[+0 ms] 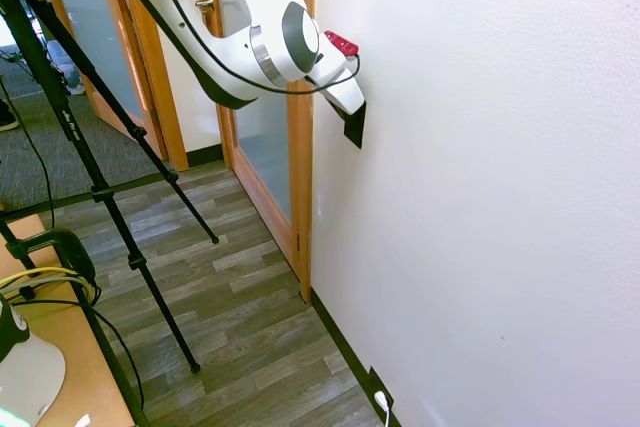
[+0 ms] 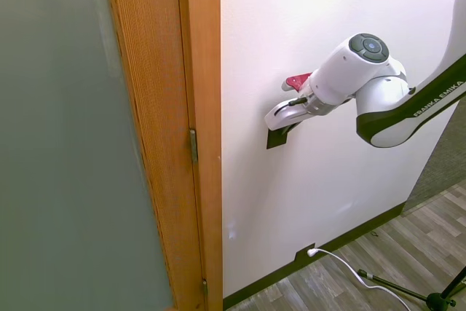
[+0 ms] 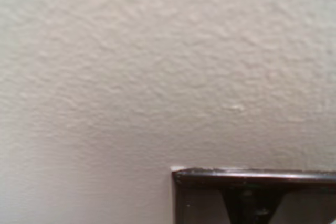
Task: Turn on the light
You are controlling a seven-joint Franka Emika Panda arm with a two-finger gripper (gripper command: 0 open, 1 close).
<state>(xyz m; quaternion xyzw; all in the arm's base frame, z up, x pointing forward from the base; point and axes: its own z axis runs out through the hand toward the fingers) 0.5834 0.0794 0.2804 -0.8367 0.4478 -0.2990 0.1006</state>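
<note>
The light itself is out of view. Its switch (image 1: 356,127) is a small dark upright plate on the white wall, just right of the wooden door frame. My gripper (image 1: 350,105) comes in from the left and its tip is up against the top of the switch (image 2: 279,138). In the second exterior view the gripper (image 2: 282,126) reaches in from the right and covers the plate's upper part. The wrist view is filled with textured wall, with the switch's dark glossy edge (image 3: 252,195) at the bottom. The hand hides whether it is open or shut.
A wooden door frame (image 1: 300,147) with a frosted glass door (image 2: 65,143) stands beside the switch. Low on the wall, at the dark baseboard, is a black outlet (image 1: 378,391) with a white plug (image 2: 312,252). A wooden desk corner (image 1: 70,367) sits at the lower left.
</note>
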